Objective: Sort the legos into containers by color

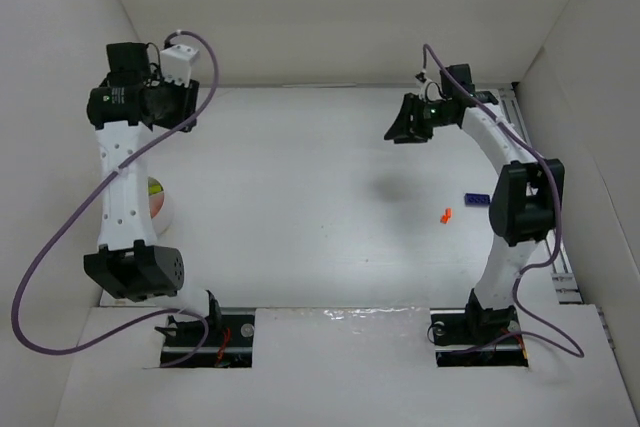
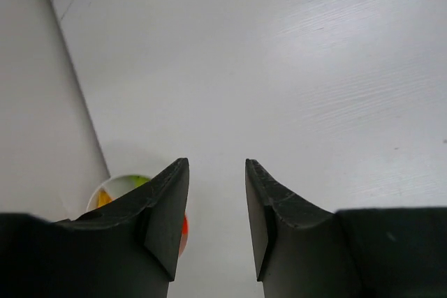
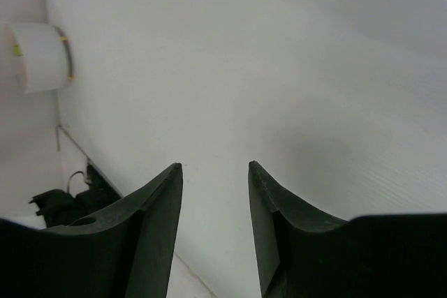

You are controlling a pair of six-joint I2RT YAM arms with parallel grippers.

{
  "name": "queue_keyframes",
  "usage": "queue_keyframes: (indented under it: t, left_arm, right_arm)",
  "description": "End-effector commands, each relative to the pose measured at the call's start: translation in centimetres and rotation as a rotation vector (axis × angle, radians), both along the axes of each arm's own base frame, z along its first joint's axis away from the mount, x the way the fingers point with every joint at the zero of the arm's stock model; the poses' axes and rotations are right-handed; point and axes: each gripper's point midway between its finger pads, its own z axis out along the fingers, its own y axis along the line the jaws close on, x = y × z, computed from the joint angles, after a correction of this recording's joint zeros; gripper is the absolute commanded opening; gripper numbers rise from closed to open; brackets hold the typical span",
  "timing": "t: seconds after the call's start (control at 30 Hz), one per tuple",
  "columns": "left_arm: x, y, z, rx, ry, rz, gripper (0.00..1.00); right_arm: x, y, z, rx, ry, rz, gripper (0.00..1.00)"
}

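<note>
An orange lego [image 1: 446, 214] and a purple-blue lego [image 1: 474, 199] lie on the white floor at the right, next to my right arm. A whitish cup [image 1: 163, 207] stands at the left, half hidden behind my left arm. In the left wrist view the cup [image 2: 120, 185] holds yellow, green and red bricks. My left gripper [image 2: 216, 162] is open and empty, raised above the floor just right of the cup; it shows as a dark mass in the top view [image 1: 160, 105]. My right gripper [image 1: 404, 123] is open, empty and raised just right of the middle, also in its wrist view [image 3: 215, 165].
White walls enclose the floor on the left, back and right. The right wrist view shows the cup [image 3: 40, 56] far off and the left arm's base [image 3: 66, 204]. Purple cables hang from both arms.
</note>
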Motion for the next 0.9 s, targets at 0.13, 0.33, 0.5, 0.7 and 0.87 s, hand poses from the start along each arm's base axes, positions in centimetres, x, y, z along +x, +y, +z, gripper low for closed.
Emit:
queue_keyframes:
  t: [0.13, 0.33, 0.5, 0.7, 0.87]
  left_arm:
    - [1.5, -8.6, 3.0, -0.029, -0.176, -0.239, 0.41]
    - [2.7, -13.1, 1.9, -0.081, -0.228, -0.35, 0.48]
    - [2.6, -16.3, 2.0, -0.081, -0.293, -0.425, 0.49]
    - [3.1, -16.4, 2.2, -0.107, -0.359, -0.336, 0.56]
    - [2.5, -17.7, 1.5, -0.102, -0.347, -0.348, 0.6]
  right_arm:
    - [-4.0, -11.8, -3.1, -0.328, 0.016, -0.119, 0.51]
    - [-8.9, -16.2, -6.6, -0.55, 0.145, -0.174, 0.51]
    - [-11.3, -16.7, -8.7, -0.643, 0.188, -0.24, 0.44]
    - [-13.5, -17.6, -12.4, -0.732, 0.266, -0.339, 0.4]
    - [-13.1, -18.1, -12.8, -0.762, 0.25, -0.386, 0.37]
